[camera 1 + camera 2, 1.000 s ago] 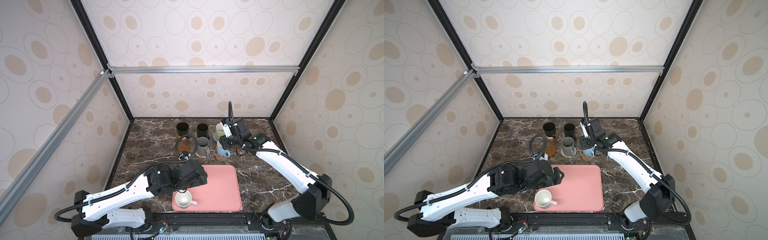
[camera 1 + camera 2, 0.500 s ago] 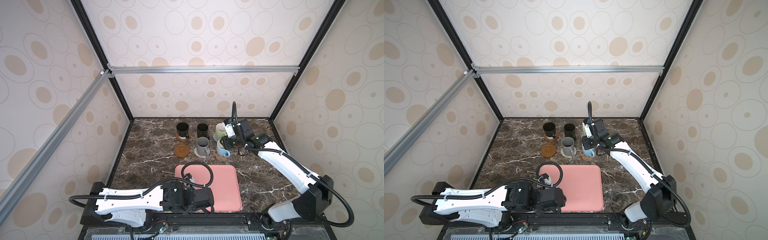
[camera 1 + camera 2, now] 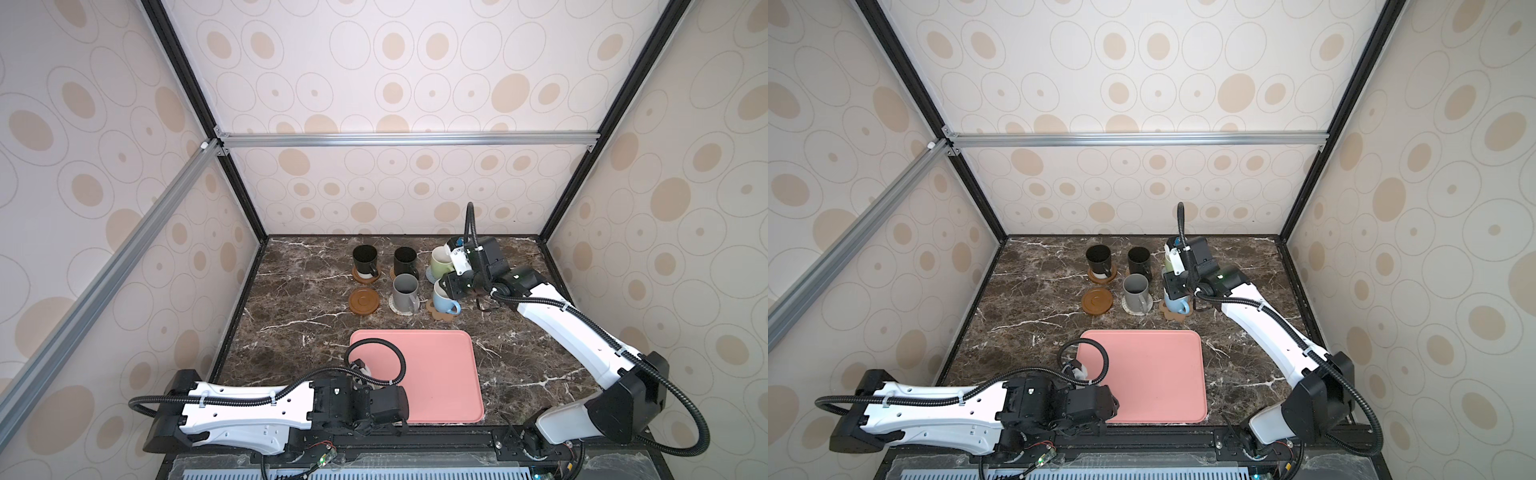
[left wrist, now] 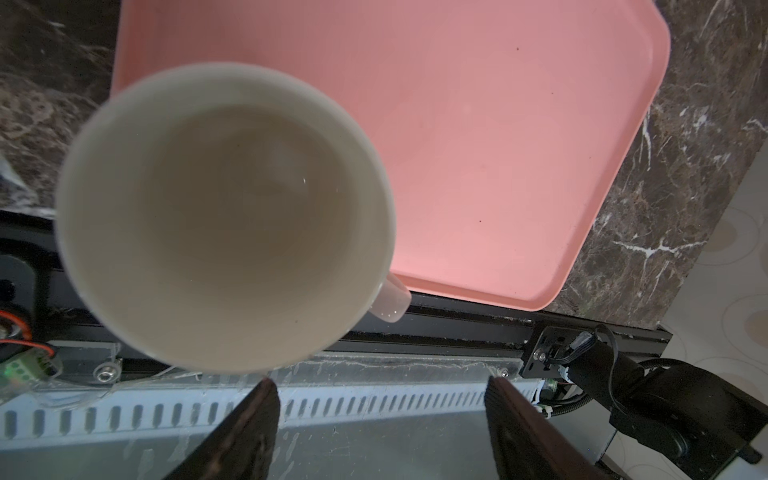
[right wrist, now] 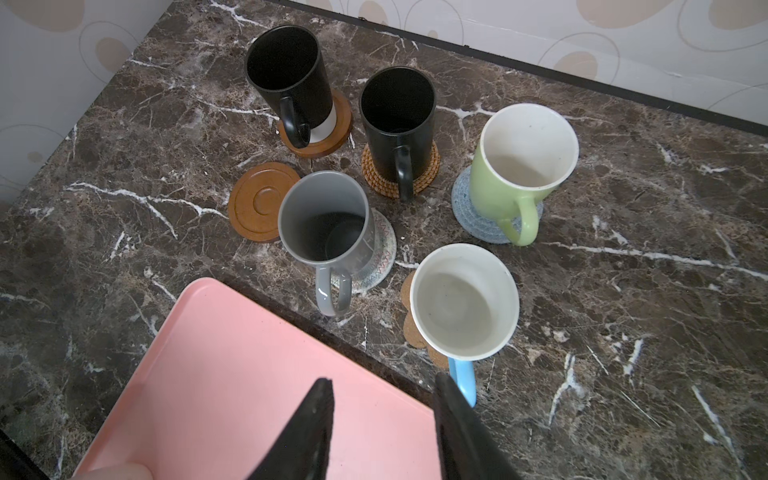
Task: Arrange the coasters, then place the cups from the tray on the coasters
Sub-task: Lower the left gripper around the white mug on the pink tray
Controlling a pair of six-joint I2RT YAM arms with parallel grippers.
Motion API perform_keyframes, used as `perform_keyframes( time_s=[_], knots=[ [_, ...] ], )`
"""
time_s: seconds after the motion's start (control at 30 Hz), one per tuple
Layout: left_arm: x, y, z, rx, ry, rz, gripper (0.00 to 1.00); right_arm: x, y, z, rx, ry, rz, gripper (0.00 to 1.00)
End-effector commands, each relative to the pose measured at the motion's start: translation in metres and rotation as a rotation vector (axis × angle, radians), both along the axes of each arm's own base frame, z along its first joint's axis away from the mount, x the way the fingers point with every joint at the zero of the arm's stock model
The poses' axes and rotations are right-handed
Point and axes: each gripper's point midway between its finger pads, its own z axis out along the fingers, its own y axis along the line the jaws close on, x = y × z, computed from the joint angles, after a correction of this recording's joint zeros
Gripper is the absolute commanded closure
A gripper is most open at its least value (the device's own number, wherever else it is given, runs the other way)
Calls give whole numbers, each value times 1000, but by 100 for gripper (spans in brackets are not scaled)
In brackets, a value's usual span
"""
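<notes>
1. Nearest us, the left end effector (image 4: 382, 381) has its jaws wide apart and grips nothing. The white cup (image 4: 224, 216) stands just beyond its fingertips, at the near left corner of the pink tray (image 4: 519, 145).
2. We judge the step in hand to be grasping this cup. We set one finger inside the rim and one outside, away from the handle (image 4: 390, 301), close firmly, then lift straight up.
3. We lower it vertically onto the bare wooden coaster (image 3: 364, 301), just beside the grey mug (image 3: 405, 293).
4. Farthest, the right end effector (image 5: 382, 378) hangs partly open and empty above the light blue mug (image 5: 465, 301), which sits on the paw-shaped coaster (image 5: 415, 328).
</notes>
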Motion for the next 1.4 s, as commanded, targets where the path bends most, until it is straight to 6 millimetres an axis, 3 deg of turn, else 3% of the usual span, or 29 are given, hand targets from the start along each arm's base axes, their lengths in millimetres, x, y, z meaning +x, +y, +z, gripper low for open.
perform_keyframes(
  time_s=[0.0,0.8,1.37],
  knots=[
    [6,0,-1,-18,-5,42,21,-4,-5,6,14,-11,-4,57],
    [33,17,-27,85,5,25,21,-3,-2,-8,13,34,13,57],
    [43,33,-42,146,1,5,34,-3,-2,-8,18,40,13,57]
  ],
)
